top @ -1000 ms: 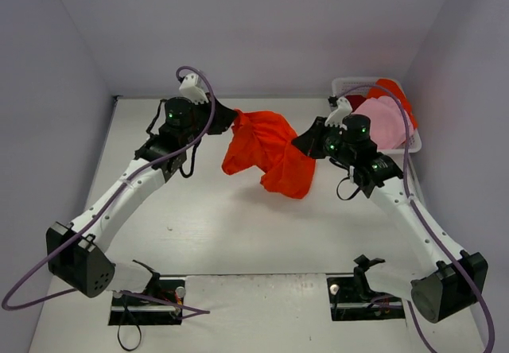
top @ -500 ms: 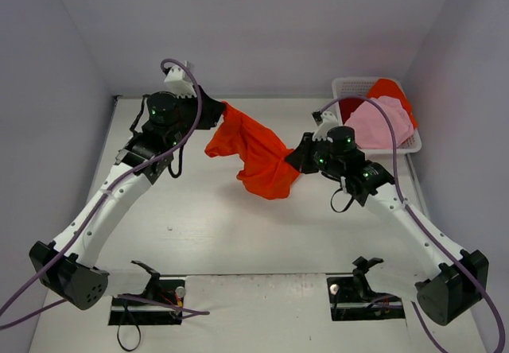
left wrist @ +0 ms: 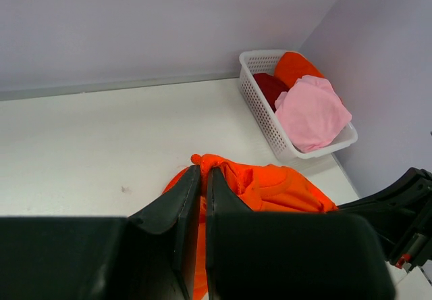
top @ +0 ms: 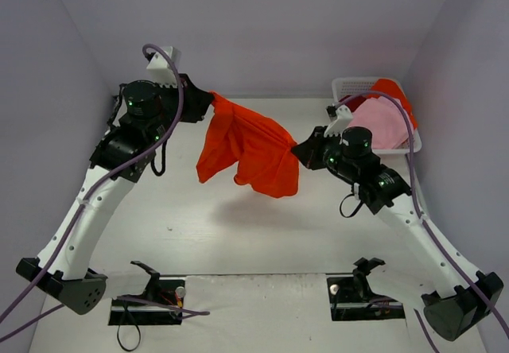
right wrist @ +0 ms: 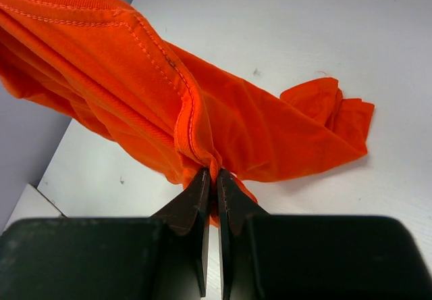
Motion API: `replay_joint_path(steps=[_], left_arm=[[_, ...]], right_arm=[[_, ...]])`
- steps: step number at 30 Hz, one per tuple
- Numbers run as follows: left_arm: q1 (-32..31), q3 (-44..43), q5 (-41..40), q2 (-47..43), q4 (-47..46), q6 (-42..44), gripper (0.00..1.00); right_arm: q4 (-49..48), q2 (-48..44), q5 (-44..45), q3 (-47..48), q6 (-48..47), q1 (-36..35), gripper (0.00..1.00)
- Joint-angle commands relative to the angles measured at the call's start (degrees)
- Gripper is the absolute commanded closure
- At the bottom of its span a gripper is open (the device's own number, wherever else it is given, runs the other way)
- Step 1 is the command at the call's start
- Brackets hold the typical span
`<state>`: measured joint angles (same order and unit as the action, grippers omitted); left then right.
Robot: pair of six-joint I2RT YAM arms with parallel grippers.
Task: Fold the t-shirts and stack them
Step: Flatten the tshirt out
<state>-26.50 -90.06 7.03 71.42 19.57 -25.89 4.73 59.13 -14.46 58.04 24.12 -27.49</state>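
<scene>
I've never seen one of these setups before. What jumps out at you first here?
A bright orange-red t-shirt is slung over the middle of the table between the left arm and the right arm, each arm's jaws shut on an edge of it. Next comes the white basket at the table's far right corner, holding a pink t-shirt, a dark red t-shirt and another orange t-shirt.

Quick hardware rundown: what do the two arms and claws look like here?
Both arms match: left arm and right arm have white links, black joint housings with small green lights, and a purple cable running along each. Left claw and right claw each have two flat black tapered fingers.
</scene>
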Motion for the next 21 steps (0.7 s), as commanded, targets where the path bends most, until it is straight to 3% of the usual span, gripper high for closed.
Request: replay_joint_path(steps=[1, 8, 16, 21], left_arm=[[0.93, -5.47, -2.37, -2.78, -2.79, 2.51, 1.0], [0.93, -8.82, -0.61, -1.11, -1.64, 2.25, 1.0], [0.93, -8.9, 0.79, 1.09, -3.05, 1.63, 1.0], [0.93, -12.5, 2.11, 3.81, -2.79, 1.81, 1.0]], right_arm=[[-0.95, -1.04, 0.31, 1.64, -0.3, -0.11, 1.0], [-4.2, -1.04, 0.21, -3.81, 4.7, -3.97, 1.0], [-6.31, 6.25, 14.27, -4.34, 6.38, -23.72, 1.0], [-6.84, 9.77, 20.6, -3.81, 8.83, -29.72, 1.0]])
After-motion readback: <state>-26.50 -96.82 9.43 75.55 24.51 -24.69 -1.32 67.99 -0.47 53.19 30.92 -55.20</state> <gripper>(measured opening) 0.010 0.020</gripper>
